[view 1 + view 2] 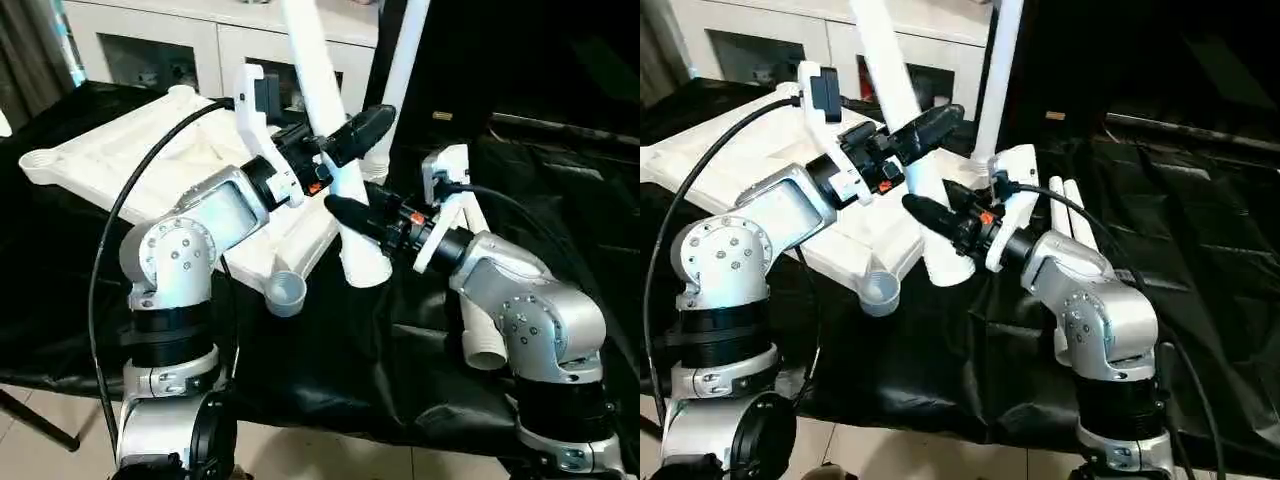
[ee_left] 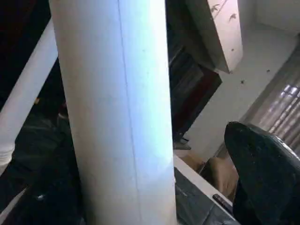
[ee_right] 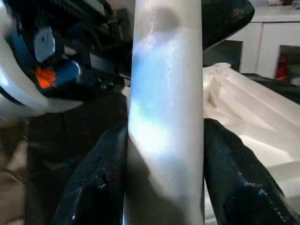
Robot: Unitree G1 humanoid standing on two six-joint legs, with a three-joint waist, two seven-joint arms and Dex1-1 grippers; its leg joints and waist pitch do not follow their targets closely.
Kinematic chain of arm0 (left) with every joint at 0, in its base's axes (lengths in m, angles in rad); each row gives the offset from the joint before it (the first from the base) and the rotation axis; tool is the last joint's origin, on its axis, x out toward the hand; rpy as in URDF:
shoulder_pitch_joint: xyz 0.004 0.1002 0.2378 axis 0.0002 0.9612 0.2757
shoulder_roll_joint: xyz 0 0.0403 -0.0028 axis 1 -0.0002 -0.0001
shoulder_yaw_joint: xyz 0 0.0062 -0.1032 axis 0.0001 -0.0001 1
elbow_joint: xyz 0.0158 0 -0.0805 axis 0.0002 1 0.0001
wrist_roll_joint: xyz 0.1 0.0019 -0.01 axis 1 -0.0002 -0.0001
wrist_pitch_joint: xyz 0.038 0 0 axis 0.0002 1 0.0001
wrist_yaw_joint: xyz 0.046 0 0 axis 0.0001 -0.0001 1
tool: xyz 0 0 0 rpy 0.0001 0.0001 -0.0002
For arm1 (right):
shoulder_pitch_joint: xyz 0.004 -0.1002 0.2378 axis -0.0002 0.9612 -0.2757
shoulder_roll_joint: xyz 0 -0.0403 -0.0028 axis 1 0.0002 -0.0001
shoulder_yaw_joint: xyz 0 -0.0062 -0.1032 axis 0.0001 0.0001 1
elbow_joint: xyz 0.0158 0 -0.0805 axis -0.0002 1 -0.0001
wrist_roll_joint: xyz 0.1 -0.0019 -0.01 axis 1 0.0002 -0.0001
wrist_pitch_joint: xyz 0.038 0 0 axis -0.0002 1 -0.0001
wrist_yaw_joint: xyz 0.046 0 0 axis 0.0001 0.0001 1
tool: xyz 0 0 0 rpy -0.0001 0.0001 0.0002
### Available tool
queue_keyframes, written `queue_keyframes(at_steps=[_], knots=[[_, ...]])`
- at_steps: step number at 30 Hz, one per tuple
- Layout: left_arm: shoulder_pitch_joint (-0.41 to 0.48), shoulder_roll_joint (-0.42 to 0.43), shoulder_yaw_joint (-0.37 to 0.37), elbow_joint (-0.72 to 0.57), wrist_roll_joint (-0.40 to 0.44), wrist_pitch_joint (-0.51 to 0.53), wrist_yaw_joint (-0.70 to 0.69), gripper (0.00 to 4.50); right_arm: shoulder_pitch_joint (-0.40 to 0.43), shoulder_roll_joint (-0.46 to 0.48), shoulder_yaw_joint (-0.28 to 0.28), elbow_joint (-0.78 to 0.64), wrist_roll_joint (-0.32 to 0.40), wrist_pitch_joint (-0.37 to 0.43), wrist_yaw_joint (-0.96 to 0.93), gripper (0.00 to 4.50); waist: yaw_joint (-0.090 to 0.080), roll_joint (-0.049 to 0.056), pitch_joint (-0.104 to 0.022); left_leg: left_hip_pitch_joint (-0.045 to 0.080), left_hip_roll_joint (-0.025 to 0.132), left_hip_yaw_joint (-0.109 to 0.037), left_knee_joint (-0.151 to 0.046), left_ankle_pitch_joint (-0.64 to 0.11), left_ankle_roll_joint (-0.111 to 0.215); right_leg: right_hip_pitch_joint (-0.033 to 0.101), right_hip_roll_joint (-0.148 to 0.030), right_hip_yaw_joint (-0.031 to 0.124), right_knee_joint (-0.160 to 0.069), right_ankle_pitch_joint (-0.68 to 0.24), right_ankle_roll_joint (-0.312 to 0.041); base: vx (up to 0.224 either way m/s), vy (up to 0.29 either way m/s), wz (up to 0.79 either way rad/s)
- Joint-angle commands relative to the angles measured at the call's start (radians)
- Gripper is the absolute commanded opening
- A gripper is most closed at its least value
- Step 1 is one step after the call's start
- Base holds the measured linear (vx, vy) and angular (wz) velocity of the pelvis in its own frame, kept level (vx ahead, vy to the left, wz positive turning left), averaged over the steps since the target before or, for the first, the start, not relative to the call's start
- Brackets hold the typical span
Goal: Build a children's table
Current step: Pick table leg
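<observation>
The right end effector is clamped on a white leg near its lower end, a finger on each side. At its 11 o'clock, the left end effector stands wide apart around that leg, gripping nothing. The white top lies ribbed side up on the black tabletop, at the leg's 9 o'clock.

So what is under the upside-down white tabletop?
The tabletop lies on a black cloth that drapes a bigger table; whatever the cloth covers cannot be seen.
</observation>
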Motion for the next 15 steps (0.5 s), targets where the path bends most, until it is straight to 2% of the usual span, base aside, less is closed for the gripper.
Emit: queue_keyframes(at_steps=[1,4,8,10,15], knots=[[-0.031,-0.019,0.007,-0.017,-0.034,0.013,0.033,4.50,0.001,-0.023,0.034,0.037,-0.073,-0.039,-0.036,1.88,0.000,-0.001,-0.073,0.008,0.027,-0.008,-0.060,-0.160,-0.021,0.053,-0.074,0.049,-0.089,-0.272,-0.070,0.000,0.000,0.00],[-0.035,-0.025,0.018,-0.010,-0.038,0.011,0.052,4.50,-0.006,-0.028,0.070,0.062,-0.128,-0.078,-0.069,1.88,0.001,-0.002,-0.073,0.006,0.026,-0.008,-0.059,-0.160,-0.022,0.053,-0.074,0.049,-0.090,-0.276,-0.065,0.000,0.000,0.00],[-0.031,-0.024,0.013,-0.005,-0.028,0.014,0.078,4.50,-0.015,-0.006,0.092,0.081,-0.159,-0.104,-0.121,1.88,0.000,-0.001,-0.073,0.007,0.027,-0.009,-0.060,-0.170,-0.022,0.051,-0.073,0.048,-0.090,-0.288,-0.055,0.000,0.000,0.00],[-0.034,-0.035,0.026,0.000,-0.041,0.019,0.105,4.22,-0.020,0.003,0.106,0.087,-0.167,-0.111,-0.138,1.88,-0.002,0.000,-0.073,0.008,0.027,-0.009,-0.061,-0.176,-0.023,0.051,-0.072,0.049,-0.089,-0.282,-0.056,0.000,0.000,0.00],[-0.034,-0.027,0.024,0.007,-0.024,0.017,0.133,3.86,-0.022,0.016,0.128,0.093,-0.178,-0.125,-0.147,1.87,0.000,-0.001,-0.073,0.008,0.027,-0.009,-0.061,-0.173,-0.022,0.052,-0.072,0.049,-0.086,-0.256,-0.055,0.000,0.000,0.00]])
